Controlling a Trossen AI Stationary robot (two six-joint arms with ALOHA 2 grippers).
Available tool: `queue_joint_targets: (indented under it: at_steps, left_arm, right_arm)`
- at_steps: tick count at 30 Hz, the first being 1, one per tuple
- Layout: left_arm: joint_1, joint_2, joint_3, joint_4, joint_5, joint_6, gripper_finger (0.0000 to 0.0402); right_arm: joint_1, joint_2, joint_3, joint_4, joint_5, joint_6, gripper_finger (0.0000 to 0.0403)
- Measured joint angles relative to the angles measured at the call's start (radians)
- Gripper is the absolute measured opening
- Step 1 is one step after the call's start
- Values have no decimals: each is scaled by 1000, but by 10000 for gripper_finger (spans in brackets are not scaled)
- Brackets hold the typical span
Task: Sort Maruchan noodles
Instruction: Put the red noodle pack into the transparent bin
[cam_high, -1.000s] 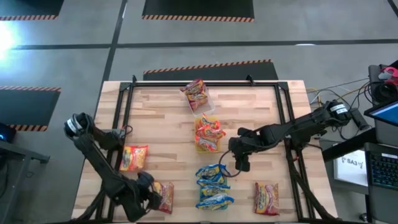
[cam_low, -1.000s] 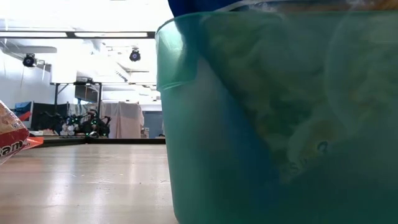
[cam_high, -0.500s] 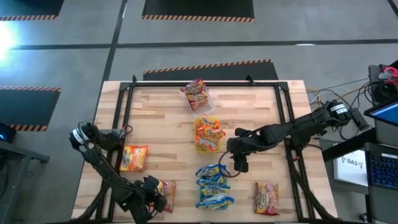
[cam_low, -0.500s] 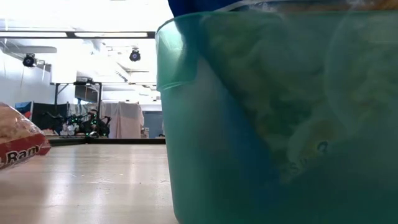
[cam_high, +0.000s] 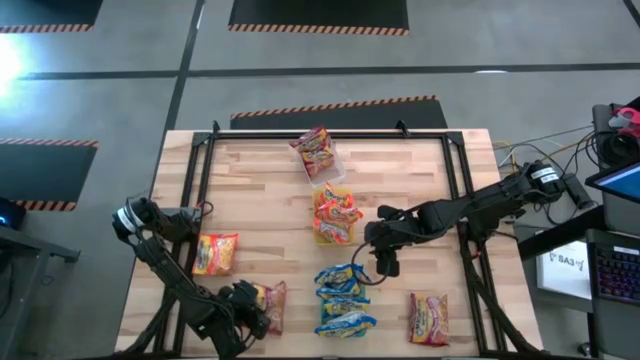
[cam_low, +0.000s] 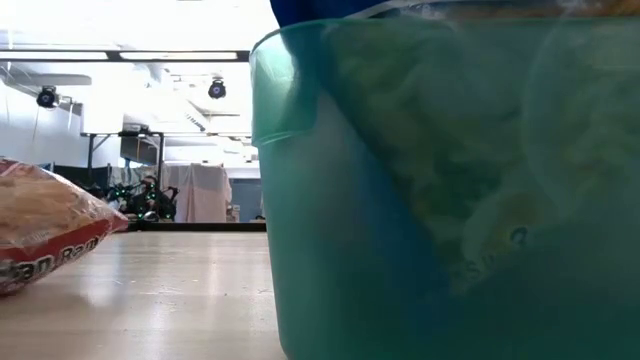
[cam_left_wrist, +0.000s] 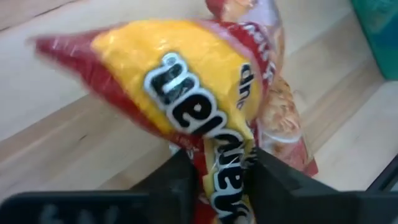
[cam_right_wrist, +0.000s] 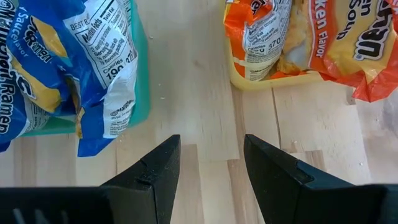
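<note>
Left tool (cam_left_wrist: 214, 177) is clenching a crinkly red-and-yellow plastic noodle packet (cam_left_wrist: 186, 106) by 1 edge; slippage is likely. Right tool (cam_right_wrist: 208, 165) is hovering, released.

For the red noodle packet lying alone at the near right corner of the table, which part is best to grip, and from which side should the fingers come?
Grip the red noodle packet at one crimped short end, coming straight down from above. It lies flat on the table with bare wood around it, so an edge pinch seems easier than spanning its wide face. The right gripper, open, is nearest.
</note>
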Motion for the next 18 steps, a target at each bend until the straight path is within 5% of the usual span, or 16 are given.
queue_joint_targets:
  at_steps: [6,13,18]
  left_arm:
    - [1,-5,1,-12,-2,9,36]
    - [32,-52,-1,-180,0,29,42]
    - [83,-94,-1,-280,-134,118,41]
  right_arm:
    - [0,0,0,0,0,0,166]
    - [0,0,0,0,0,-5,167]
    - [0,0,2,-1,0,-29,167]
